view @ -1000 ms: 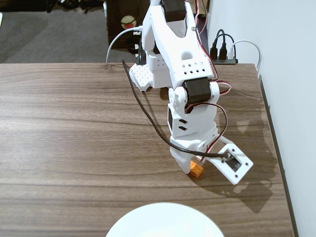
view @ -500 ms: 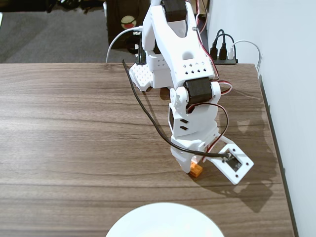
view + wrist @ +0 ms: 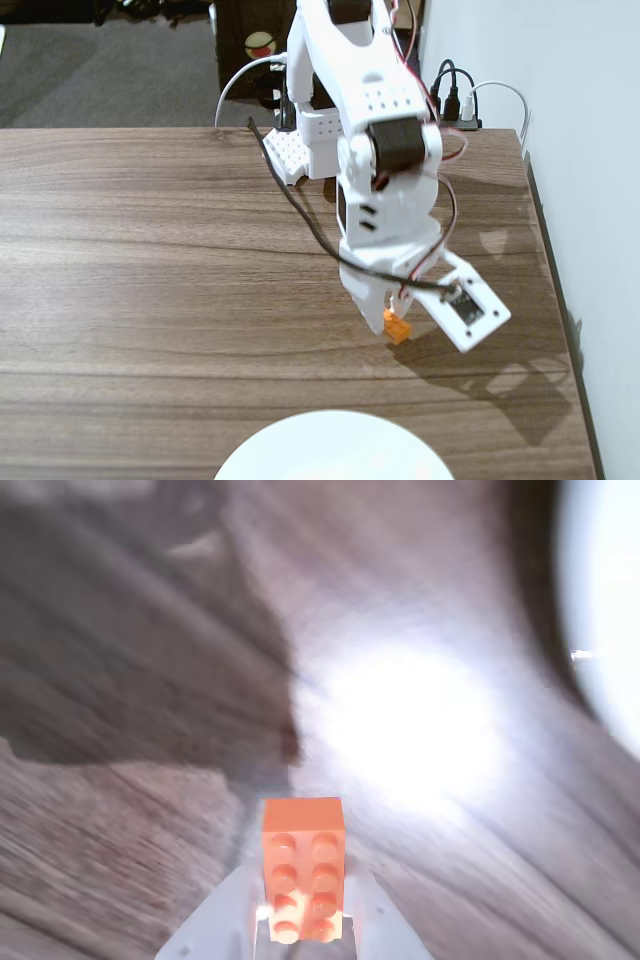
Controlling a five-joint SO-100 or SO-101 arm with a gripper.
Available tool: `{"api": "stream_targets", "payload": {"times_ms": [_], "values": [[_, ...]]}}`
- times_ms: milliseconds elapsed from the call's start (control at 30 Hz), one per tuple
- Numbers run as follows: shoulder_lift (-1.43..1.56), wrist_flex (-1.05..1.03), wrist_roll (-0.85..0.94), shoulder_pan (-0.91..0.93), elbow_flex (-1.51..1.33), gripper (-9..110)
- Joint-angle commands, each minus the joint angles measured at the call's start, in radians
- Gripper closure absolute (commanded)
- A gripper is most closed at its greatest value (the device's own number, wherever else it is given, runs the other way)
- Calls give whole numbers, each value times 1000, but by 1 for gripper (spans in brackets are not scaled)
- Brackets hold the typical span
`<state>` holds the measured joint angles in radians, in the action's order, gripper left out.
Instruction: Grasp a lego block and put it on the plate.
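Orange lego block [image 3: 397, 327] pinched in end effector [image 3: 392, 322], above table; white plate [image 3: 333, 447] empty

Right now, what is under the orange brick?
The brick hangs in the gripper, clear of the bare wooden table. The plate sits nearer the camera, not under it. The brick's underside is hidden.

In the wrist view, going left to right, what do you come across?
Dark shadow on the table → orange lego block held in the gripper → bright glare on the wood → white plate at the right edge.
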<state>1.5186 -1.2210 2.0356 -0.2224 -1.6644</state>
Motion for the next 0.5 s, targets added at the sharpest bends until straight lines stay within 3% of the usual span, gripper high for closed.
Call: {"api": "stream_targets", "payload": {"times_ms": [0, 467], "values": [[107, 11, -51, 18, 28, 97], [181, 311, -276, 107, 41, 97]]}}
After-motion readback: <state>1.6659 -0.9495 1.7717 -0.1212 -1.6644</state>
